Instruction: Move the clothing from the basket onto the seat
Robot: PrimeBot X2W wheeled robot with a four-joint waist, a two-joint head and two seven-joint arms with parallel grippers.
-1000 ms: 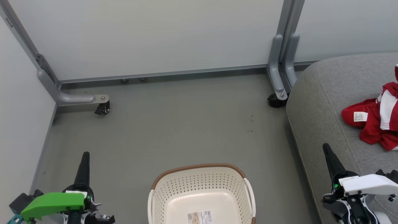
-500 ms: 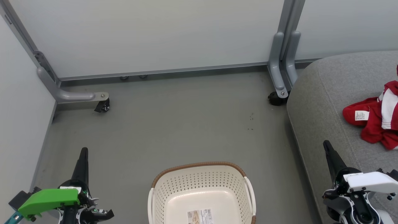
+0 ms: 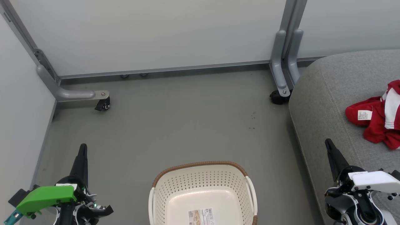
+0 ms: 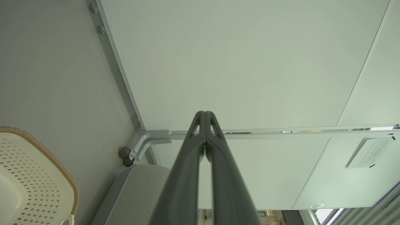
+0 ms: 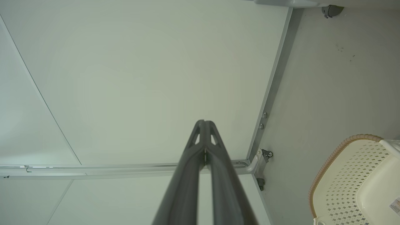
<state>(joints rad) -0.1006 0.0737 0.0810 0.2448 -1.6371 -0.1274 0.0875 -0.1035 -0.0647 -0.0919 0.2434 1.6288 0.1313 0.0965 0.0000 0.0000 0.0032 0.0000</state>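
The cream basket (image 3: 200, 175) with a brown rim stands on the floor at the bottom middle, holding nothing but a paper sticker on its floor. Red clothing (image 3: 379, 117) with white trim and a white tag lies on the grey seat (image 3: 325, 93) at the right edge. My left gripper (image 3: 82, 148) is at the lower left, shut and holding nothing. My right gripper (image 3: 328, 143) is at the lower right beside the seat's edge, also shut and holding nothing. In the wrist views both pairs of fingertips (image 4: 204, 115) (image 5: 204, 123) meet, and each view catches part of the basket (image 4: 37, 175) (image 5: 350, 175).
Pale partition panels on grey metal frames close off the back and left. Their feet with black casters (image 3: 104, 104) (image 3: 278, 97) stand on the grey floor. The seat (image 4: 137, 190) takes up the right side.
The head camera has tilted slightly, so the scene sits a little higher in view. Both grippers sit a bit higher in the picture, still shut. The clothing and basket have not moved.
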